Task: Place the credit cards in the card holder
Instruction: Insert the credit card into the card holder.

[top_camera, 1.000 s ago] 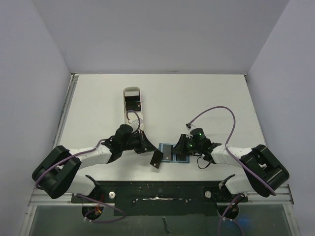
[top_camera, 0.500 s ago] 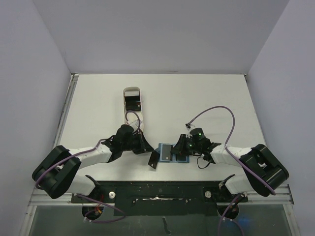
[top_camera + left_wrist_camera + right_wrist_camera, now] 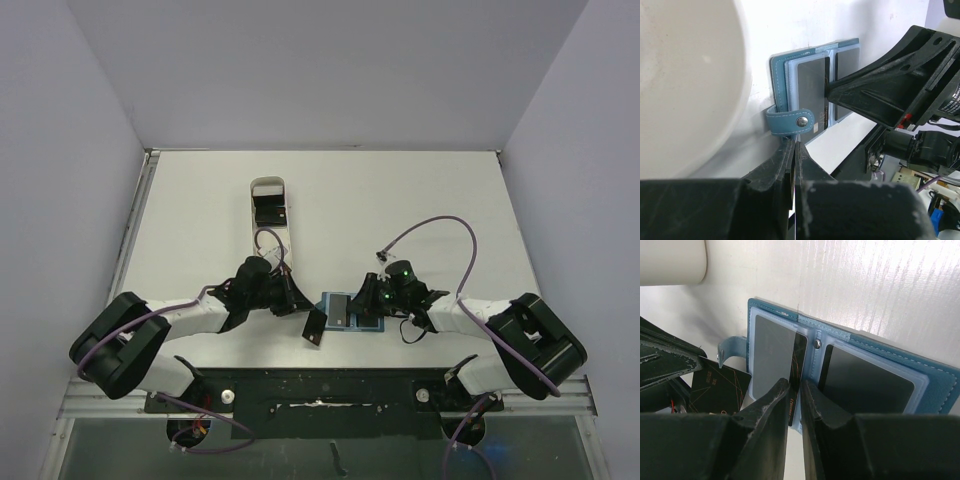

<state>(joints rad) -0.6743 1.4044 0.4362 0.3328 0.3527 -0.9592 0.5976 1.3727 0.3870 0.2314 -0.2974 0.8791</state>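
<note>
Top view: card holder (image 3: pixel 352 311) lies open on the bench (image 3: pixel 430 200) near the front edge, between both arms. Left pincer (image 3: pixel 300 305) is clamped on a black card (image 3: pixel 317 324), tilted, just left of the holder. Left wrist view shows only closed jaws by the snap tab (image 3: pixel 790 121). Right wrist view only: right pincer (image 3: pixel 796 390) narrow, pinching a second card (image 3: pixel 799 360) partly in the left-panel sleeve.

White tray (image 3: pixel 268 183) close behind left jaws

Teal-blue card holder (image 3: pixel 350 312) lies open and flat near the worktop's (image 3: pixel 400 200) front edge, dark credit cards (image 3: pixel 862 380) in both sleeves. Another black card (image 3: pixel 317 324) tilts just left, apparently lifted.
</note>
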